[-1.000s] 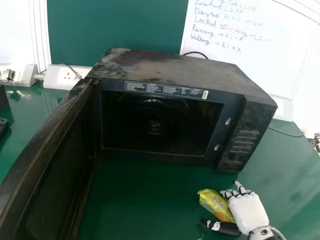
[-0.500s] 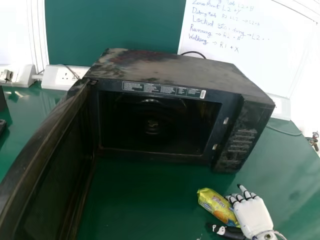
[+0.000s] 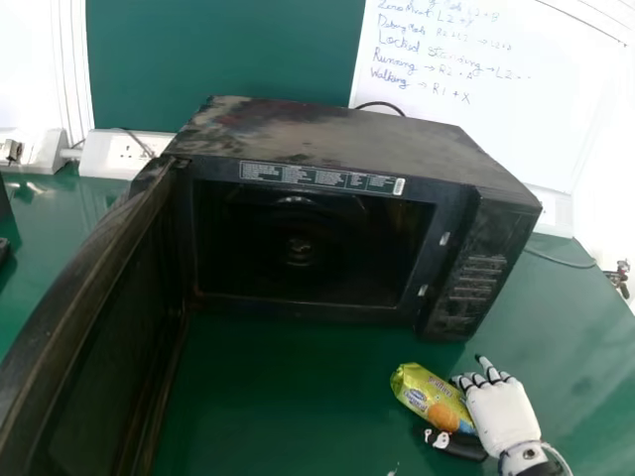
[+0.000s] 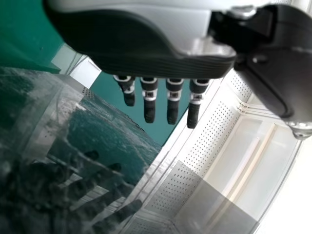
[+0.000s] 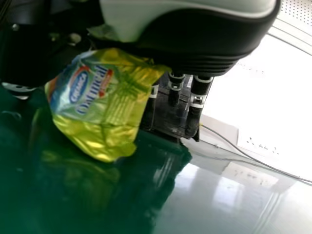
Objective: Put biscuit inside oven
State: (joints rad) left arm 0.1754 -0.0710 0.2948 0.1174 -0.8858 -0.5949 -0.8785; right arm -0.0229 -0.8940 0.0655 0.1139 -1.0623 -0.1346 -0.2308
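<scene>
And here is the biscuit (image 3: 415, 382), in its yellow wrapper, out on the green table (image 3: 268, 397) in front of the oven (image 3: 327, 129), over towards the control panel (image 3: 476, 283) side. The right hand (image 3: 501, 415) is right there beside it, fingers straight and pointing away from the robot, not clenched, the thumb at the biscuit's near end. The right wrist view has the wrapper between thumb and fingers, up against the hand (image 5: 204, 46), with no finger curled round it.

The oven's door (image 3: 94, 297) stands wide open on the left, the cavity dark behind it. Over in the left wrist view, the left hand (image 4: 141, 48) is released, fingers straight, holding nothing.
</scene>
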